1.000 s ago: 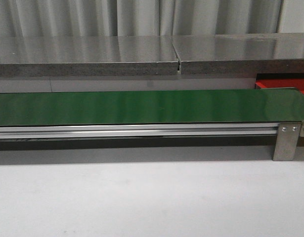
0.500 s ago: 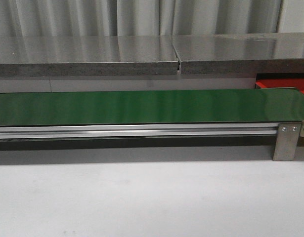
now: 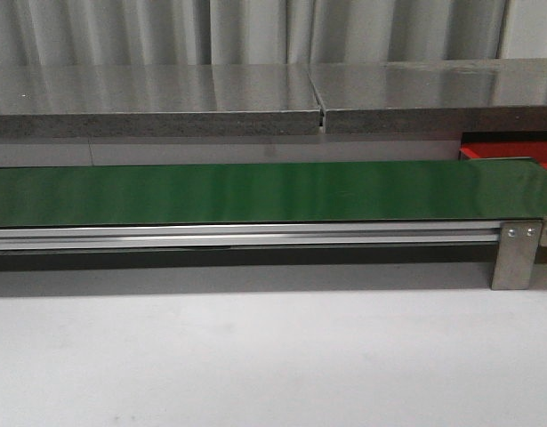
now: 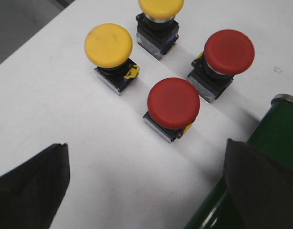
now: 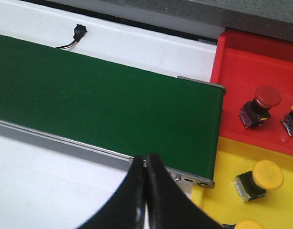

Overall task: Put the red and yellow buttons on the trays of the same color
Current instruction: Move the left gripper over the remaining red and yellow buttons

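The left gripper (image 4: 146,191) hangs with its jaws wide apart over the white table (image 4: 65,124), holding nothing. Just ahead of it stands the nearest red button (image 4: 173,102), then a second red button (image 4: 228,51) and a yellow button (image 4: 108,45), with another yellow button (image 4: 160,7) farthest and cut off by the frame edge. To my eye the step in hand is a pick from this cluster; the next move calls for dropping squarely around the nearest red cap without knocking its close neighbours. The green belt (image 4: 275,129) runs just beside them.

The right gripper (image 5: 146,191) has its jaws pressed together, empty, above the belt's end. Beyond lie the yellow tray (image 5: 232,157) with a yellow button already in it, and the red tray (image 5: 241,71) with a red one; further buttons there are clipped. The front view shows neither arm, only a sliver of red tray
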`<action>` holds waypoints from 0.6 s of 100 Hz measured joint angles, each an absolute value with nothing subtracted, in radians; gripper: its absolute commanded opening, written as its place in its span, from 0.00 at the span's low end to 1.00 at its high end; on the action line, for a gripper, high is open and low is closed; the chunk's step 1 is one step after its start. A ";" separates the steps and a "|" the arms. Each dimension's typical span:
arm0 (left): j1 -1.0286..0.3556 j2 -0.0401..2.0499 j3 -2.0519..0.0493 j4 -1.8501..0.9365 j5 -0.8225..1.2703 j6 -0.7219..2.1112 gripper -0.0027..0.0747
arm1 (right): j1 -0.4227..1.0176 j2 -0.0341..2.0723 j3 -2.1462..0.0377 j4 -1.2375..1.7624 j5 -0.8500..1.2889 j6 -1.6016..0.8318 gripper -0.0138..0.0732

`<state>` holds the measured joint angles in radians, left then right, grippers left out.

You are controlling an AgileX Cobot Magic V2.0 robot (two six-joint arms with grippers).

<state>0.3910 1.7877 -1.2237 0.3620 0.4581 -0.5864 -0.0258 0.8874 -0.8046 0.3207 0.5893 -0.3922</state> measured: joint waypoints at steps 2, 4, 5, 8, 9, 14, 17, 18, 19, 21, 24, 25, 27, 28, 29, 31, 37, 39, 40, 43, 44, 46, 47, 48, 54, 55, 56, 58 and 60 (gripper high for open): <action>0.391 1.798 -1.232 0.362 0.458 -0.586 0.84 | -0.026 0.887 -0.805 0.321 0.589 -0.392 0.08; 0.391 1.809 -1.239 0.362 0.455 -0.586 0.84 | -0.026 0.887 -0.805 0.321 0.589 -0.392 0.08; 0.391 1.815 -1.242 0.362 0.455 -0.586 0.84 | -0.026 0.887 -0.805 0.321 0.589 -0.392 0.08; 0.391 1.828 -1.252 0.362 0.454 -0.586 0.84 | -0.026 0.887 -0.805 0.321 0.589 -0.392 0.08; 0.391 1.831 -1.257 0.364 0.453 -0.586 0.84 | -0.026 0.887 -0.805 0.321 0.589 -0.392 0.08; 0.391 1.852 -1.274 0.364 0.451 -0.586 0.84 | -0.026 0.887 -0.805 0.321 0.589 -0.392 0.08; 0.391 1.866 -1.282 0.364 0.451 -0.586 0.84 | -0.026 0.887 -0.805 0.321 0.589 -0.392 0.08; 0.391 1.868 -1.287 0.364 0.451 -0.586 0.84 | -0.026 0.887 -0.805 0.321 0.589 -0.392 0.08; 0.391 1.874 -1.289 0.364 0.451 -0.586 0.84 | -0.026 0.887 -0.805 0.321 0.589 -0.392 0.08; 0.391 1.878 -1.295 0.364 0.449 -0.586 0.84 | -0.026 0.887 -0.805 0.321 0.589 -0.392 0.08; 0.391 1.890 -1.304 0.364 0.449 -0.586 0.84 | -0.026 0.887 -0.805 0.321 0.589 -0.392 0.08; 0.391 1.892 -1.308 0.364 0.449 -0.586 0.84 | -0.026 0.887 -0.805 0.321 0.589 -0.392 0.08; 0.391 1.899 -1.315 0.364 0.449 -0.586 0.84 | -0.026 0.887 -0.805 0.321 0.589 -0.392 0.08; 0.391 1.901 -1.317 0.364 0.449 -0.586 0.84 | -0.026 0.887 -0.805 0.321 0.589 -0.392 0.08; 0.391 1.905 -1.319 0.364 0.448 -0.586 0.84 | -0.026 0.887 -0.805 0.321 0.589 -0.392 0.08; 0.391 1.912 -1.325 0.364 0.448 -0.586 0.84 | -0.026 0.887 -0.805 0.321 0.589 -0.392 0.08; 0.391 1.927 -1.342 0.366 0.447 -0.586 0.84 | -0.026 0.887 -0.805 0.321 0.589 -0.392 0.08; 0.391 1.932 -1.347 0.366 0.447 -0.586 0.84 | -0.026 0.887 -0.805 0.321 0.589 -0.392 0.08; 0.391 1.936 -1.348 0.366 0.447 -0.586 0.84 | -0.026 0.887 -0.805 0.321 0.589 -0.392 0.08; 0.391 1.940 -1.354 0.366 0.446 -0.586 0.84 | -0.026 0.887 -0.805 0.321 0.589 -0.392 0.08; 0.391 1.943 -1.357 0.366 0.446 -0.586 0.84 | -0.026 0.887 -0.805 0.321 0.589 -0.392 0.08; 0.391 1.945 -1.361 0.367 0.444 -0.586 0.84 | -0.026 0.887 -0.805 0.321 0.589 -0.392 0.08; 0.391 1.948 -1.362 0.367 0.444 -0.586 0.84 | -0.026 0.887 -0.805 0.321 0.589 -0.392 0.08; 0.391 1.948 -1.365 0.367 0.444 -0.586 0.84 | -0.026 0.887 -0.805 0.321 0.589 -0.392 0.08; 0.391 1.958 -1.377 0.367 0.444 -0.586 0.84 | -0.026 0.887 -0.805 0.321 0.589 -0.392 0.08; 0.391 1.961 -1.381 0.367 0.441 -0.586 0.84 | -0.026 0.887 -0.805 0.321 0.589 -0.392 0.08; 0.391 1.961 -1.383 0.367 0.442 -0.586 0.84 | -0.026 0.887 -0.805 0.321 0.589 -0.392 0.08; 0.391 1.966 -1.389 0.367 0.442 -0.586 0.84 | -0.026 0.887 -0.805 0.321 0.589 -0.392 0.08; 0.391 1.968 -1.395 0.367 0.441 -0.586 0.84 | -0.026 0.887 -0.805 0.321 0.589 -0.392 0.08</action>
